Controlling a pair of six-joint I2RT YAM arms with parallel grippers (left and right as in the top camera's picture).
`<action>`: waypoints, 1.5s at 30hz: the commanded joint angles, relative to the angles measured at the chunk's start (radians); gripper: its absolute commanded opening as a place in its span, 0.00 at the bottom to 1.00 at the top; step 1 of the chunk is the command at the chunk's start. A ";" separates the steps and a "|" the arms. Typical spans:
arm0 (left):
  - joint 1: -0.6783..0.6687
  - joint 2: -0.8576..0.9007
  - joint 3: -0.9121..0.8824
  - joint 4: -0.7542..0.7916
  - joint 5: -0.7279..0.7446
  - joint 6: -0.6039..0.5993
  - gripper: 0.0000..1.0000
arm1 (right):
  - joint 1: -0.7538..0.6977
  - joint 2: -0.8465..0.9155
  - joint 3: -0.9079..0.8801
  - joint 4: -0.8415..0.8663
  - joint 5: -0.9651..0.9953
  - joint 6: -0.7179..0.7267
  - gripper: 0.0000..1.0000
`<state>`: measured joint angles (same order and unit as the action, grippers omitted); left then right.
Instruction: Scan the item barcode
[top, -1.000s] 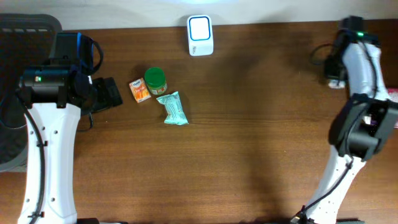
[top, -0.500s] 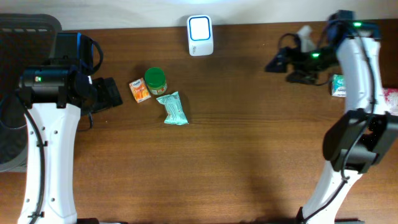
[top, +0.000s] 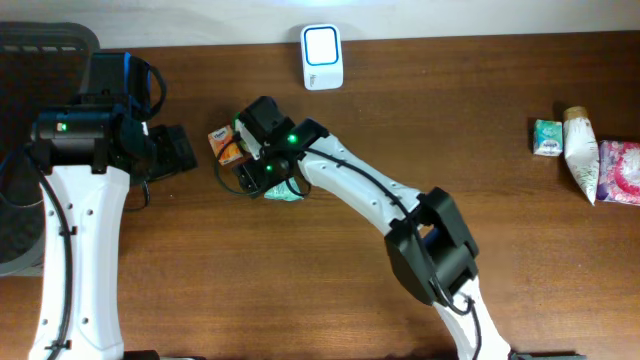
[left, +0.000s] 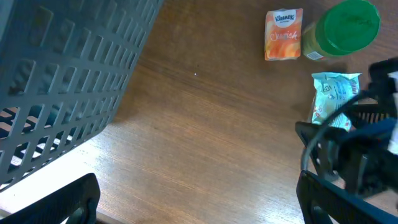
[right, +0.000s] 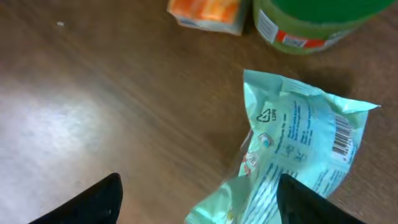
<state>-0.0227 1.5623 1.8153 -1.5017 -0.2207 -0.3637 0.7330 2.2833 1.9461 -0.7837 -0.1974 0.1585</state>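
A teal snack packet (right: 298, 149) lies flat on the table with its barcode (right: 342, 137) facing up. My right gripper (right: 199, 202) hovers open just over it. The packet's lower left end sits between the fingers, which do not touch it. From overhead, the right gripper (top: 258, 180) covers most of the packet (top: 288, 194). A green-lidded jar (right: 311, 25) and an orange tissue pack (right: 205, 12) stand just beyond. The white scanner (top: 322, 56) rests at the table's back edge. My left gripper (left: 199, 205) is open over bare wood, left of the items.
A dark plastic basket (left: 62, 81) fills the far left. The left wrist view shows the tissue pack (left: 283, 42), jar (left: 345, 28) and packet (left: 333, 93). A small teal pack (top: 547, 137), a tube (top: 580, 150) and a pink pack (top: 622, 170) lie at the right edge.
My right arm swung from the far right edge across the table to the items at the left, and its gripper opened. The left arm has not moved.
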 joint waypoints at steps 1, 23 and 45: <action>0.006 -0.007 0.003 0.002 -0.001 -0.010 0.99 | -0.007 0.036 -0.018 0.019 0.100 0.008 0.74; 0.006 -0.007 0.003 0.001 -0.001 -0.010 0.99 | -0.594 0.048 -0.137 -0.586 -0.485 -0.383 0.13; 0.006 -0.007 0.003 0.001 -0.001 -0.010 0.99 | -0.188 0.050 0.279 -0.852 0.353 0.010 0.77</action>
<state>-0.0227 1.5623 1.8153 -1.5017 -0.2207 -0.3637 0.4446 2.3463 2.2105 -1.6524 -0.0784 -0.0204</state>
